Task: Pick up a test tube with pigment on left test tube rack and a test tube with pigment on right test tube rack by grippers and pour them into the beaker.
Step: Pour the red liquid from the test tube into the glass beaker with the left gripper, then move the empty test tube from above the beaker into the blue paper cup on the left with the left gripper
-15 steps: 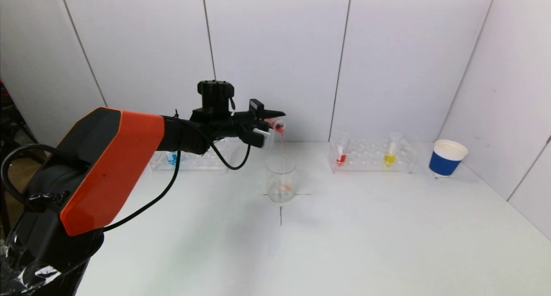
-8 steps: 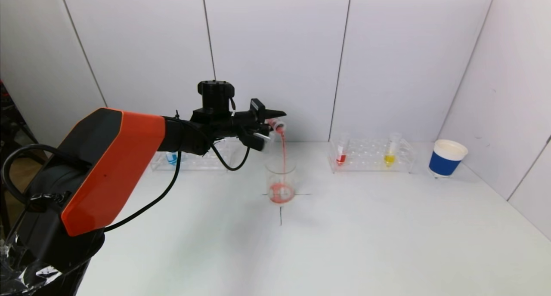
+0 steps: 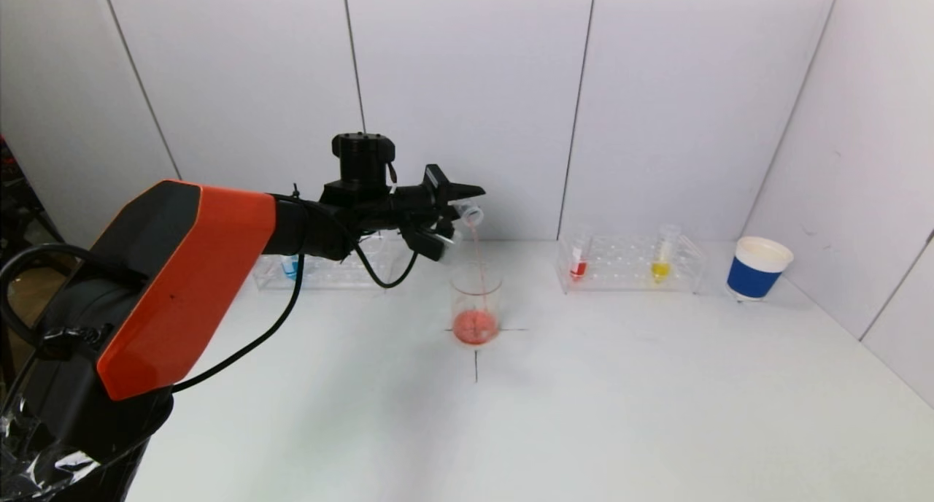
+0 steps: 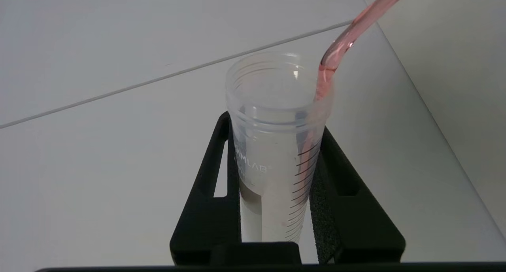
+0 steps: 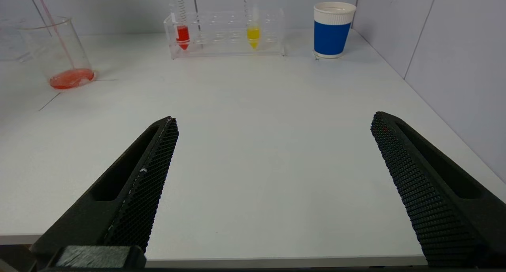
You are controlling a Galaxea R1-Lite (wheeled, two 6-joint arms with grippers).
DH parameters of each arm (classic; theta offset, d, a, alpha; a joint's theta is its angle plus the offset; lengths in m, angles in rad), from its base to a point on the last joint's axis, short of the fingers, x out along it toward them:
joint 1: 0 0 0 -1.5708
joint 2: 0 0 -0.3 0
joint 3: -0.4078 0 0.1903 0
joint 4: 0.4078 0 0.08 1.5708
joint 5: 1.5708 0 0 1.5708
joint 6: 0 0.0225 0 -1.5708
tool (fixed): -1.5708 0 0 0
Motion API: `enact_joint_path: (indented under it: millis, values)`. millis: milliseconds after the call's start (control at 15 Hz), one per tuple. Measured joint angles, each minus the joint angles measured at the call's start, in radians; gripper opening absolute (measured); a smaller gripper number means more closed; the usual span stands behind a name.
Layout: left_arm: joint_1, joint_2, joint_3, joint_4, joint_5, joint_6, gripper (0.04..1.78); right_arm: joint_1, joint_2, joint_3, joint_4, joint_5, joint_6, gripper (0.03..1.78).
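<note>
My left gripper (image 3: pixel 454 211) is shut on a clear test tube (image 3: pixel 467 214) and holds it tipped mouth-down above the glass beaker (image 3: pixel 476 303). A thin red stream (image 3: pixel 478 257) runs from the tube into the beaker, which holds red liquid at its bottom. In the left wrist view the tube (image 4: pixel 276 145) sits between the black fingers (image 4: pixel 340 193), nearly drained. The left rack (image 3: pixel 321 268) holds a blue tube (image 3: pixel 290 267). The right rack (image 3: pixel 631 263) holds a red tube (image 3: pixel 579 260) and a yellow tube (image 3: pixel 662 257). My right gripper (image 5: pixel 272 185) is open and empty at the table's front edge, outside the head view.
A blue and white paper cup (image 3: pixel 757 268) stands right of the right rack. White walls close the table at the back and right. A black cross mark (image 3: pixel 476 356) lies under the beaker. The beaker (image 5: pixel 55 50) also shows in the right wrist view.
The left gripper tilted the tube further. The red liquid has run out of the tube into the beaker, whose level rose, and the stream has thinned.
</note>
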Motion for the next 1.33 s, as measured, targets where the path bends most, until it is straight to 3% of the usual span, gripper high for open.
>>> enact_joint_path:
  millis: [867, 1333]
  values:
    - [0.001, -0.021, 0.023, -0.003, -0.022, 0.055, 0.50, 0.000, 0.000, 0.000, 0.000, 0.000, 0.000, 1.77]
    - [0.000, -0.031, 0.032, -0.006, -0.006, 0.016, 0.50, 0.000, 0.000, 0.000, 0.000, 0.000, 0.000, 1.77]
